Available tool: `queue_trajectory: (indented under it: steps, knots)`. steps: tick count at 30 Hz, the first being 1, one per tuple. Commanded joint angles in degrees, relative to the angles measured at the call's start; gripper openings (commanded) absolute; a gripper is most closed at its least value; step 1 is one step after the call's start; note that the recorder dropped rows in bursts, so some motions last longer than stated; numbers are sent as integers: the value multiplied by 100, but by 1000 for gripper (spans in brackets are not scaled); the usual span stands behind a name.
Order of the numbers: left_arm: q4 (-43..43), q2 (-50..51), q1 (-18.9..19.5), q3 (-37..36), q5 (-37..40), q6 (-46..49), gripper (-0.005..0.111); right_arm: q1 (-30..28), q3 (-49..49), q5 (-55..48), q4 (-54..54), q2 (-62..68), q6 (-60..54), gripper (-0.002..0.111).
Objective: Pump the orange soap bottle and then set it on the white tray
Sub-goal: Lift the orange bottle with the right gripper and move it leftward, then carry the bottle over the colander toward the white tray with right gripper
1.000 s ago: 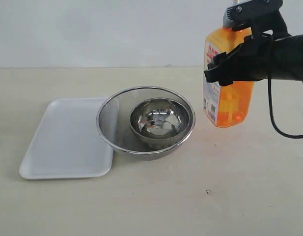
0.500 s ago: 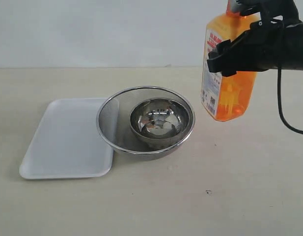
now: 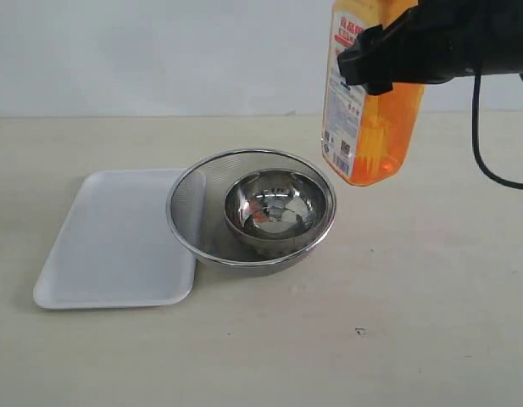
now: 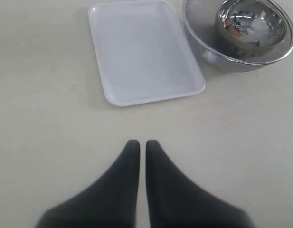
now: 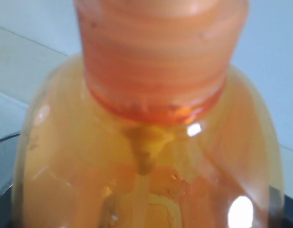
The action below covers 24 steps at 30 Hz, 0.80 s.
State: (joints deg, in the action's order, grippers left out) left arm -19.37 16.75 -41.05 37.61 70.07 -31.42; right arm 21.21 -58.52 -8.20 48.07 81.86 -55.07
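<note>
The orange soap bottle (image 3: 371, 127) hangs in the air, tilted, just above and to the right of the bowls. My right gripper (image 3: 375, 52) is shut on its upper body; the pump head is cut off by the top of the exterior view. In the right wrist view the bottle (image 5: 146, 142) fills the picture, neck collar upward. The white tray (image 3: 108, 246) lies flat at the left with nothing on it. My left gripper (image 4: 138, 144) is shut and holds nothing, hovering over bare table short of the white tray (image 4: 141, 52).
A round steel mesh bowl (image 3: 193, 212) stands in the middle, its rim overlapping the tray's right edge, with a smaller shiny steel bowl (image 3: 274, 208) inside it. Both bowls (image 4: 203, 47) also show in the left wrist view. A black cable (image 3: 486, 161) hangs from the right arm.
My right gripper has carried the bottle up and to the left, from over the table at the right toward the bowls. The tray and bowls have not moved.
</note>
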Motion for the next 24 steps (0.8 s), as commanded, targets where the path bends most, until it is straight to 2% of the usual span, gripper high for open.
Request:
queue_trajectory:
  steps: [1,7,13,20,24]
  knots:
    - [-36,-33,-15,-23,-214,-60,5,-3,-261,16,22,-182,-30,0]
    - [-50,-33,-15,-23,-214,-60,5,7,-271,-114,22,-182,-56,0]
    - [-103,-33,-15,-23,-214,-60,5,469,-271,138,-2,-182,-201,0]
    - [-103,-33,-15,-23,-214,-60,5,580,-274,172,90,-182,-159,0]
    - [-116,-33,-15,-23,-214,-48,5,868,-521,82,90,-151,-150,0]
